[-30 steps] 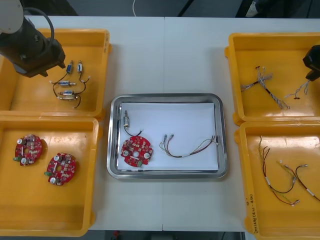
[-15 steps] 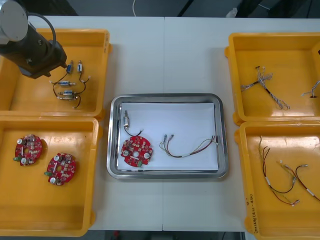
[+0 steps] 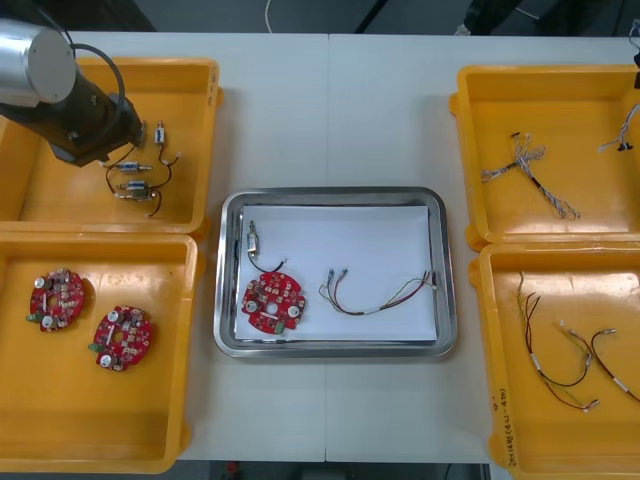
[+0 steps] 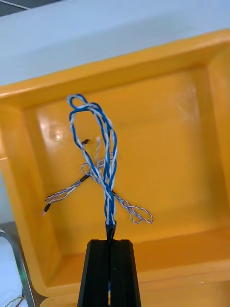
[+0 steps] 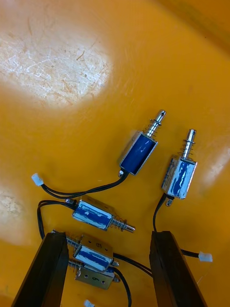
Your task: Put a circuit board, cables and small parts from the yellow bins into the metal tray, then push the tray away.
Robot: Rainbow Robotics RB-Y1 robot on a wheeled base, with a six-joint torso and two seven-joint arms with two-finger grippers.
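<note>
My right gripper (image 4: 110,242) is shut on a twisted blue and white cable (image 4: 106,158), holding it above the far right yellow bin (image 4: 158,72). In the front view that cable (image 3: 620,143) dangles at the right edge. Over the far left bin (image 3: 190,75), my left gripper (image 5: 108,240) is open. Its fingers (image 5: 45,268) straddle small metal parts (image 5: 95,254) lying on the bin floor, among several there. The metal tray (image 3: 330,193) holds a red circuit board (image 3: 272,303), a small metal part (image 3: 253,240) and a red and yellow cable (image 3: 375,295).
Two more blue and white cables lie in the far right bin. The near left bin (image 3: 100,420) holds two circuit boards (image 3: 58,298). Black and red cables (image 3: 565,360) lie in the near right bin. Bare table runs beyond the tray.
The right gripper has lifted the blue and white cable out of the bin and drawn back toward the right edge. The left arm has shifted slightly right, over the small metal parts.
</note>
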